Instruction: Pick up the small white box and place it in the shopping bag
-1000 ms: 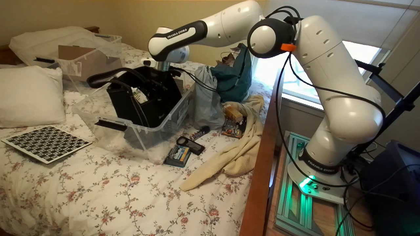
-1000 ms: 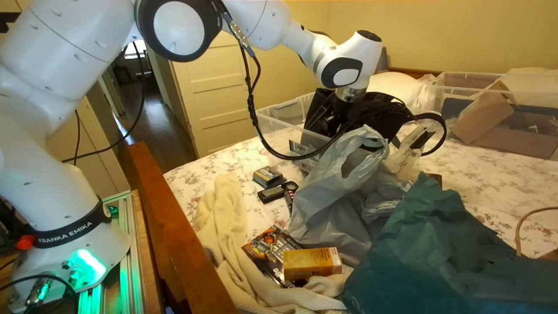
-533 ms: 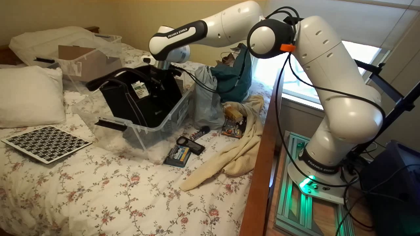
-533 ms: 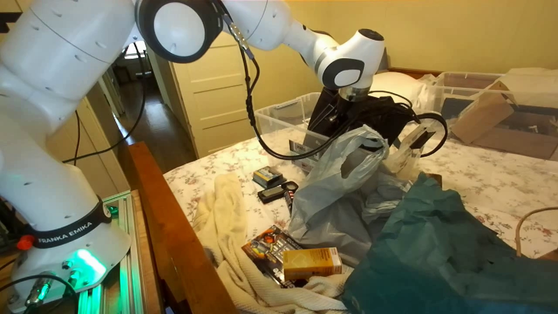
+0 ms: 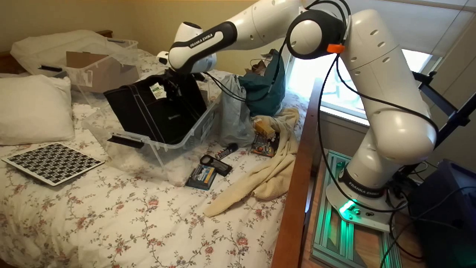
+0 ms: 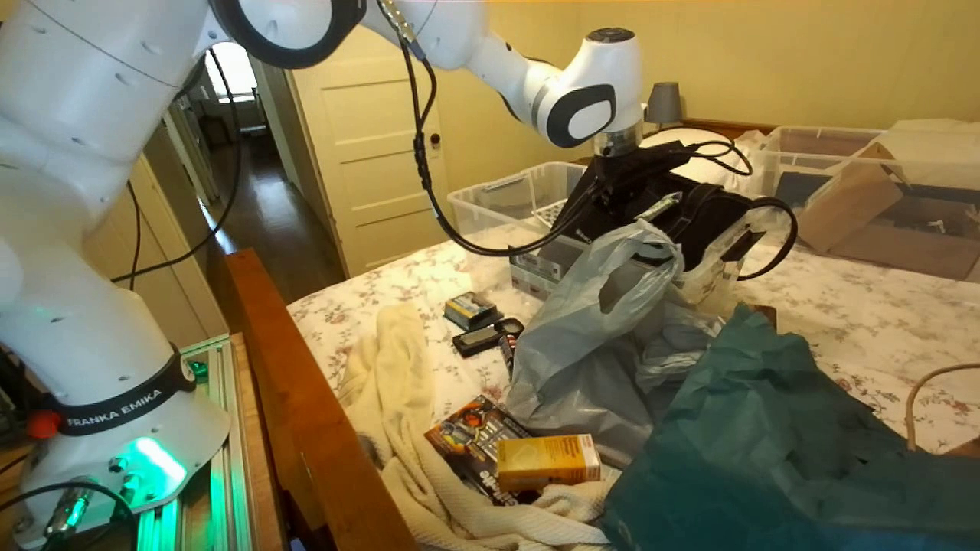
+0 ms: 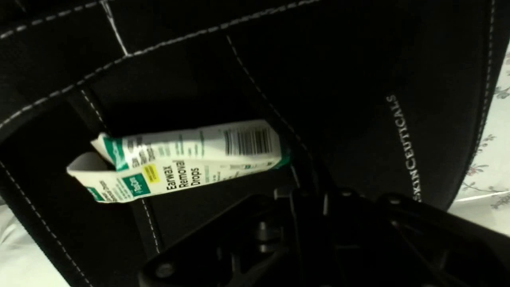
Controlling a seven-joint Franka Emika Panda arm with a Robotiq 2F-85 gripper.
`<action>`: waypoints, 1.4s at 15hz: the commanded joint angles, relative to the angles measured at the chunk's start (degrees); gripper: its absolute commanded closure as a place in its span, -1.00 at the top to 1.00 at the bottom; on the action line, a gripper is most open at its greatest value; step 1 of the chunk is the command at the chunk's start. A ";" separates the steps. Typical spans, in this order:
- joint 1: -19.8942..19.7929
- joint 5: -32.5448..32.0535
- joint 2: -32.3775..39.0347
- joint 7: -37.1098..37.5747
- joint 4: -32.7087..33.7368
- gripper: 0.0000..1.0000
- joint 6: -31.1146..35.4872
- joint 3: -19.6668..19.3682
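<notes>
Box (image 7: 181, 163), white and green, 1 end gaping, against black bag (image 7: 338, 95)

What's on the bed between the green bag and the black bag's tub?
A grey plastic bag stands between the green bag and the tub; both exterior views show it.

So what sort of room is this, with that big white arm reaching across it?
Most likely a bedroom in someone's home: there is a bed in a flowered print, a white pillow lying on it, and what looks like a grey lampshade in the background.
</notes>
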 commanded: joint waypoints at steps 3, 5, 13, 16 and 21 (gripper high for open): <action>3.85 -8.68 -7.27 10.22 -9.76 -0.97 3.69 -3.49; 3.55 -9.40 -8.16 12.12 -10.81 -0.39 3.56 -2.87; 0.95 -8.30 -13.35 15.90 -16.01 0.60 12.37 -1.28; 0.76 -7.36 -12.56 20.48 -14.35 0.97 10.58 -1.15; 1.09 -6.94 -10.68 28.05 -10.94 1.00 5.64 -0.20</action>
